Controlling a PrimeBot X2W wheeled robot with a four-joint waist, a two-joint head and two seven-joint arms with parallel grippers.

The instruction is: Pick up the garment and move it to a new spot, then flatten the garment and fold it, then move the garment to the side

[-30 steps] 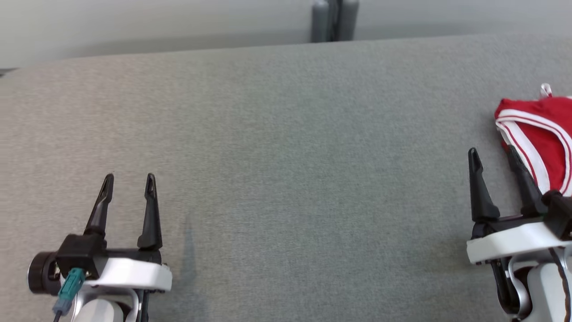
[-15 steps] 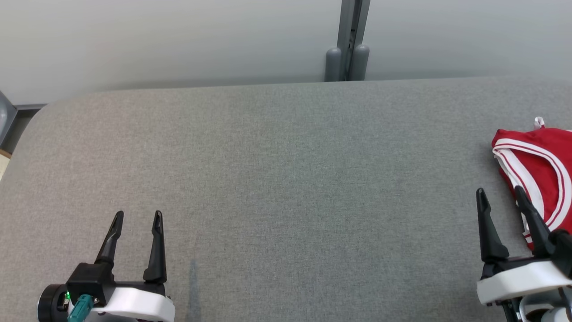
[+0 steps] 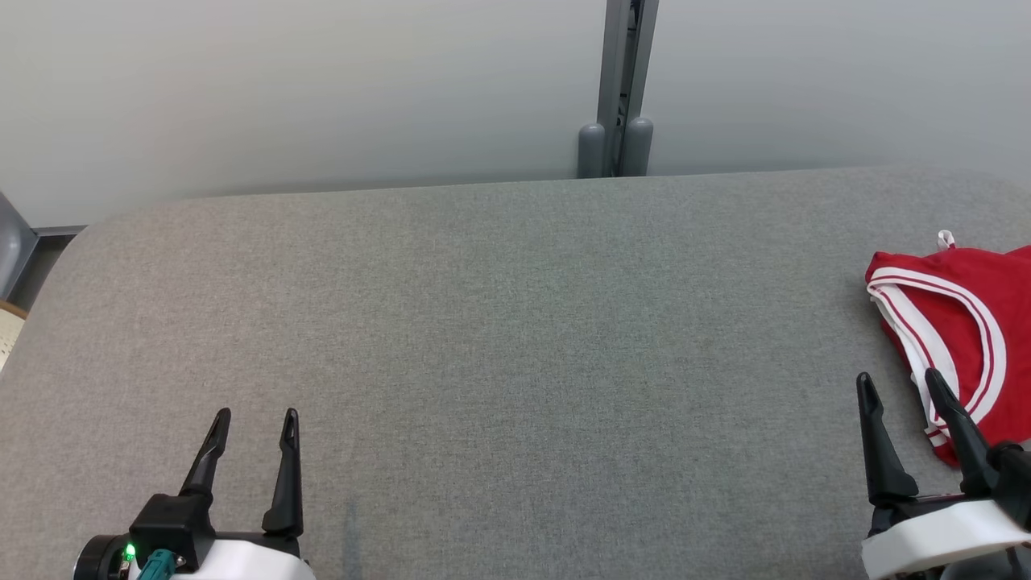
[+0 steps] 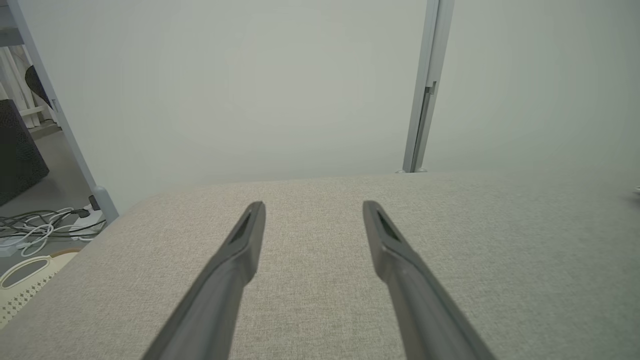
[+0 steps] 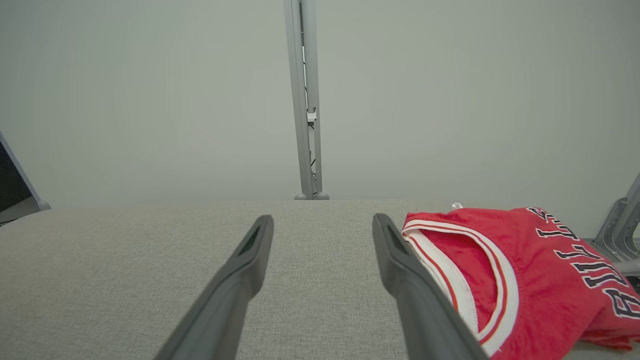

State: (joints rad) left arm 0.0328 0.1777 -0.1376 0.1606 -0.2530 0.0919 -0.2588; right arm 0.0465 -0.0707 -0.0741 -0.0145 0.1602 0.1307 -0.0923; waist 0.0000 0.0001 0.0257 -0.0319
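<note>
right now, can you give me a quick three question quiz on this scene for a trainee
1. Where on the grey table does the red garment lie?
A) at its left end
B) in the middle
C) at its right end, by the right gripper

2. True or false: the right gripper is shut on the garment.

3. What colour is the trim round the garment's opening?

Key
1. C
2. False: its jaws stand open, holding nothing.
3. White, with a thin red line.
</note>
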